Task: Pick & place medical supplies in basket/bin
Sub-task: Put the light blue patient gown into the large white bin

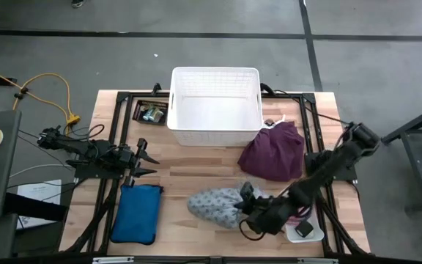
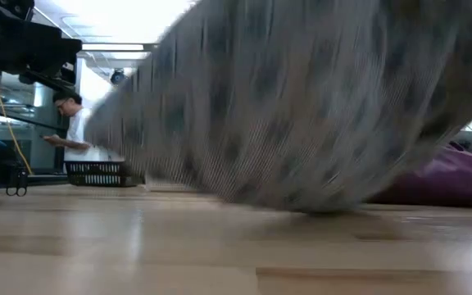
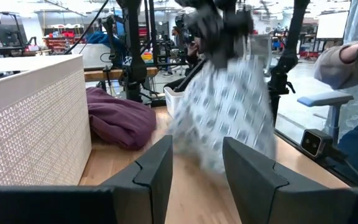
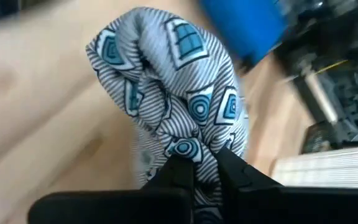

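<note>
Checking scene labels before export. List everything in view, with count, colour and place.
basket: 1, white, back middle of table
grey patterned cloth: 1, grey with blue figures, front middle, pinched by right gripper
purple cloth: 1, purple, right of basket
blue pouch: 1, blue, front left
small tray: 1, white, front right corner, holds a small black block
black tray: 1, black, left of basket, small items inside
table: 1, light wood
person: 1, white top, in room behind
left gripper: open, left side, holding nothing
right gripper: shut on grey patterned cloth
</note>
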Tool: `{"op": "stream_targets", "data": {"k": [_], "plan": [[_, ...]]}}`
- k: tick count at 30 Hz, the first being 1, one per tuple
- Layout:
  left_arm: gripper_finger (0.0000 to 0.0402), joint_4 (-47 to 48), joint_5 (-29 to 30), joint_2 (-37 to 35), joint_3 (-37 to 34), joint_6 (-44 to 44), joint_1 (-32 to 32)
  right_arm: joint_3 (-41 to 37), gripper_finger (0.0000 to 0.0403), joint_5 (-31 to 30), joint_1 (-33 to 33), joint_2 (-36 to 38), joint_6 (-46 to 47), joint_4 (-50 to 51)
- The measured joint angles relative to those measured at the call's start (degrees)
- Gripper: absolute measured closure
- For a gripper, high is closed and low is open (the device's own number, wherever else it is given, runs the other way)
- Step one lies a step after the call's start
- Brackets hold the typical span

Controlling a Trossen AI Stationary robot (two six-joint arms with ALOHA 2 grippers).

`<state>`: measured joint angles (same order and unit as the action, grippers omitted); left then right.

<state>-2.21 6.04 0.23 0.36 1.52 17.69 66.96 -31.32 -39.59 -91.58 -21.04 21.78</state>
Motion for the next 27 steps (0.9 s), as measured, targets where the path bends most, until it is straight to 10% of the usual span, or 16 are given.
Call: {"op": "stream_targets", "data": {"k": [13, 27], "plan": [[0.0267, 0.0, 0.0, 0.0, 0.0, 0.0, 0.0, 1.0, 0.0391, -0.8, 0.6, 7.9, -4.2, -10.2], [0.0267, 0.0, 0.0, 0.0, 0.0, 0.0, 0.0, 1.0, 0.0391, -8.9, 14.4, 8.2, -35.5, -38.8]]}}
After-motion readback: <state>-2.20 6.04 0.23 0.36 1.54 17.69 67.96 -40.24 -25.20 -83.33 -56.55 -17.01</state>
